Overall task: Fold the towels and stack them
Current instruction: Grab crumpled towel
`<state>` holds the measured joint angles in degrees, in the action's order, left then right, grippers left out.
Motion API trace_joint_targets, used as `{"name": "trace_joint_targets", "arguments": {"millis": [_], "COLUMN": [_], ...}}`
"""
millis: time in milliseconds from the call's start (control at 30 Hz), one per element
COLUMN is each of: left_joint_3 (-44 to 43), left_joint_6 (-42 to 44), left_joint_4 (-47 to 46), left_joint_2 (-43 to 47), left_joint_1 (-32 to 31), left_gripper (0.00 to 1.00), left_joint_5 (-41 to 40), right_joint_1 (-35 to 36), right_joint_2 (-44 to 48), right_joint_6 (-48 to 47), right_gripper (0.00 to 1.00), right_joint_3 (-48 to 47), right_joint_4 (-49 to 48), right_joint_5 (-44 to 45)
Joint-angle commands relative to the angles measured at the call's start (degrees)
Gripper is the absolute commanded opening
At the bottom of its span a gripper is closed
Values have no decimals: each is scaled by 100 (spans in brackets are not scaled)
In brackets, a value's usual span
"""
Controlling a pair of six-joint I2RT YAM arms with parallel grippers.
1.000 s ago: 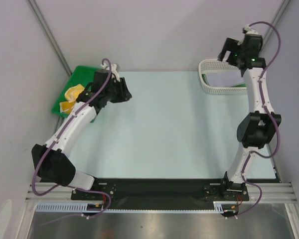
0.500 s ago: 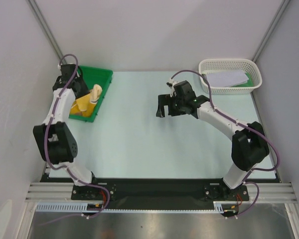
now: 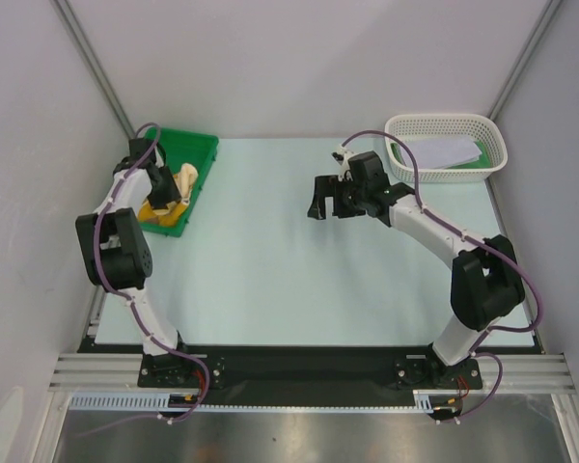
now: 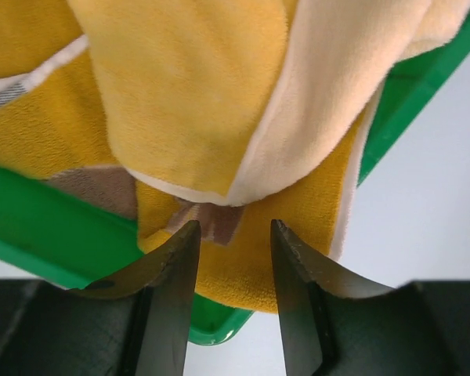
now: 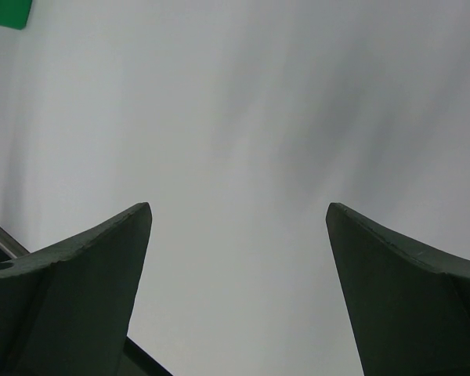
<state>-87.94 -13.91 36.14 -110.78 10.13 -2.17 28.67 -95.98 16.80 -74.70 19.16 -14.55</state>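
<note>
Nearest, over the middle of the worktop (image 3: 270,280), the right gripper (image 5: 236,210) hangs with its jaws spread wide and nothing between them. It sits above the bare stretch where a towel would likely be laid out to fold, so it may get in the way of the other arm.

Further out, at the far left corner, the left gripper (image 4: 231,235) stands partly open over the green tray (image 4: 39,215). Its fingertips are just short of the heaped yellow towels (image 4: 188,94), and no cloth appears pinched.

The heap is layered, with a pale-backed fold lying over deeper yellow cloth. Closing here could take two layers or two towels at once, or catch only a hem that slips free. The tray's wall runs just beside one finger, so a low grab could snag it and drag the tray.

Farthest, at the far right corner, the white mesh basket (image 3: 444,123) holds a pale towel (image 3: 444,152) and probably a green towel (image 3: 458,164), which is too small to judge.
</note>
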Motion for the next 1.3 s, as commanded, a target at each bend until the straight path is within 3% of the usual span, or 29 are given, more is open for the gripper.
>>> {"name": "trace_joint_targets", "arguments": {"millis": [0,167,300,467,633,767,800,933,1033,1100,1167,1267], "left_joint_3": [-91,101,190,76,14,-153,-388,-1591,-3041,-4040,-4467,-4006], "left_joint_6": [29,-6,55,82,38,29,20,-33,-76,-76,-225,-497], "left_joint_4": [-222,-353,-310,-117,77,244,305,867,1377,1545,1475,1001], "left_joint_2": [-57,328,619,383,232,355,443,628,646,663,864,1444], "left_joint_1": [-37,-248,-441,-582,-582,-582,-582,-696,-889,-969,-1153,-1233], "left_gripper": [45,38,47,47,41,10,0,0,0,0,0,0], "left_joint_5": [612,762,526,35,-318,-591,-600,-705,-600,-66,765,1646], "right_joint_1": [-10,95,236,403,438,429,429,429,429,421,429,394], "right_joint_2": [273,414,449,475,475,528,519,546,660,782,862,1011], "right_joint_6": [-63,-27,-10,-1,-150,-212,-221,-168,-107,-89,-115,-98], "right_gripper": [100,100,100,100,100,100,100,100,100,100,100,100], "right_joint_3": [-19,34,130,271,140,183,183,148,139,183,236,289], "right_joint_4": [-132,-53,9,-123,-9,18,27,62,97,97,132,307], "right_joint_5": [-127,57,215,145,224,329,330,259,250,172,215,548]}}
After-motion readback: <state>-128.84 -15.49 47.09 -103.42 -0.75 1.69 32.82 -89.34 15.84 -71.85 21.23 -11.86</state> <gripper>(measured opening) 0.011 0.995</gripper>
